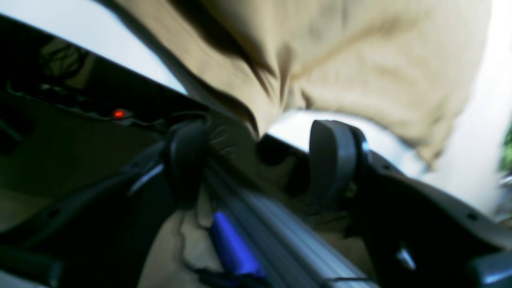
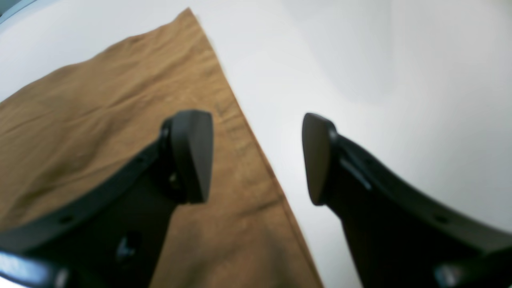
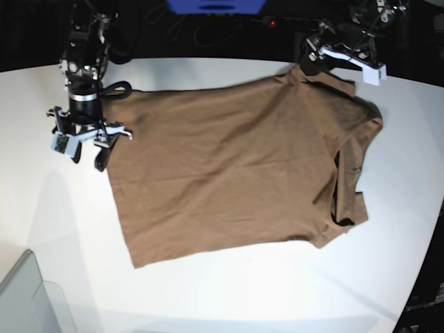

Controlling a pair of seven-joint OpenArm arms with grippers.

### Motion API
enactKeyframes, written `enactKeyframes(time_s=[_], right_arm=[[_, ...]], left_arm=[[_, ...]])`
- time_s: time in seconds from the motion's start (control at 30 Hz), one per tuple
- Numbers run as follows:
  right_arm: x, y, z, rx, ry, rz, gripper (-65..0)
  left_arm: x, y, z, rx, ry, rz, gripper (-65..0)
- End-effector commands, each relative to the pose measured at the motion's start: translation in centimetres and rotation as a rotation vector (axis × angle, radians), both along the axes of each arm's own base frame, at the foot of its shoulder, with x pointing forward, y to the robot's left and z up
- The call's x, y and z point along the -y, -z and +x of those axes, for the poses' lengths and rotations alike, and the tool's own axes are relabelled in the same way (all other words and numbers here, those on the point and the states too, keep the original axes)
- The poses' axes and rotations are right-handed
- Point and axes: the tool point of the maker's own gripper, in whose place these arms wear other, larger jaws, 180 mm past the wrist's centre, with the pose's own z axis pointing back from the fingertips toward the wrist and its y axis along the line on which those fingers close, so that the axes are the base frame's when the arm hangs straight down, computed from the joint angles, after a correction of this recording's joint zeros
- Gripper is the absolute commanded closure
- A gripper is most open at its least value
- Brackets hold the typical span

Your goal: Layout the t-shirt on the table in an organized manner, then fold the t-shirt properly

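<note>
Two arms work at opposite ends of the t-shirt [image 3: 236,166], which lies spread and mostly flat on the table [image 3: 208,291], hem toward the base view's left and neck toward its right. At the left, the right gripper [image 3: 87,149] hovers over the hem's upper corner with its fingers spread wide and nothing between them; its wrist view shows the hem edge [image 2: 256,152] running just under the gap, one pad over cloth, the other over bare table. Judging by the soft wrinkles, the cotton is light and limp: it should drape and drag rather than hold shape, so corners and seamed edges look like the best holds. At the far right, the left gripper [image 3: 312,64] hovers above the upper sleeve near the table's back edge. Its blurred wrist view reveals cloth bunched beyond the fingertips [image 1: 188,160] while the fingers stand apart; that cloth is not gripped.
</note>
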Motion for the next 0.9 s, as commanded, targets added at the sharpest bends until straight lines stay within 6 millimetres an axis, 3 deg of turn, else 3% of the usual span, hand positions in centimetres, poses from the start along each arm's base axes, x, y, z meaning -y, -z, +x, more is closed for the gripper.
enactKeyframes(time_s=[0.0, 0.13, 0.23, 0.43, 0.5, 0.6, 0.67, 0.87], right_arm=[[0.2, -0.8, 0.4, 0.033, -0.001, -0.013, -36.4], [0.0, 0.4, 0.3, 0.005, -0.007, -0.005, -36.2], [0.0, 0.6, 0.3, 0.001, -0.006, -0.003, -36.2], [-0.3, 0.4, 0.5, 0.007, -0.013, -0.003, -36.2], [-0.2, 0.4, 0.5, 0.007, -0.013, -0.006, -36.2], [-0.2, 0.4, 0.6, 0.007, -0.014, -0.007, -36.2], [-0.2, 0.4, 0.6, 0.007, -0.014, -0.007, -36.2], [-0.2, 0.3, 0.7, 0.009, -0.014, -0.008, -36.2]], left_arm=[[0.2, -1.2, 0.3, 0.034, -0.002, -0.045, -39.9], [0.0, -4.0, 2.1, 0.121, -0.025, -0.206, -39.7], [-0.1, -6.2, 5.2, 0.227, -0.03, -0.258, -36.1], [-5.1, -11.1, 13.1, 0.476, -0.119, -0.134, -33.2], [-7.6, -11.7, 15.3, 0.515, -0.17, -0.049, -33.2], [-10.9, -10.7, 18.6, 0.48, -0.268, 0.039, -33.2], [-12.6, -8.9, 20.7, 0.425, -0.32, 0.061, -33.2], [-14.3, -3.8, 25.5, 0.266, -0.383, 0.046, -33.2]])
